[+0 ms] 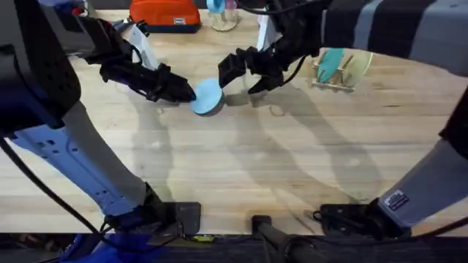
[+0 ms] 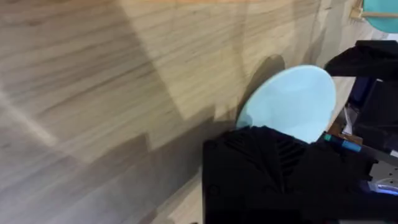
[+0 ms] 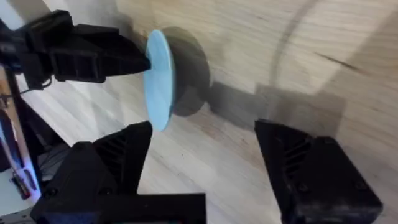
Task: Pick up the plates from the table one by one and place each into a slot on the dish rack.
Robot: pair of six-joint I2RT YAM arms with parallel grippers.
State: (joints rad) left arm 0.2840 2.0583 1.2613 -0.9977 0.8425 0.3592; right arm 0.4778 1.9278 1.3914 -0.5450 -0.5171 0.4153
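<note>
Black and angled toward the middle of the table (image 1: 241, 168), the left gripper (image 1: 184, 92) has its fingers clamped on the near edge of the pale sky-blue plate (image 1: 208, 96), holding it tilted up off the wood. The right wrist view shows that plate (image 3: 158, 78) almost edge-on, pinched at its rim by the left arm's fingers (image 3: 127, 59). Just to the right of the plate in the overhead view, the right gripper (image 1: 241, 79) hangs with its fingers spread wide and nothing between them, close to the plate but apart from it. Farther right, near the table's far edge, the dish rack (image 1: 335, 82) already carries a teal plate (image 1: 330, 63) and a cream plate (image 1: 358, 64) upright between its pegs.
</note>
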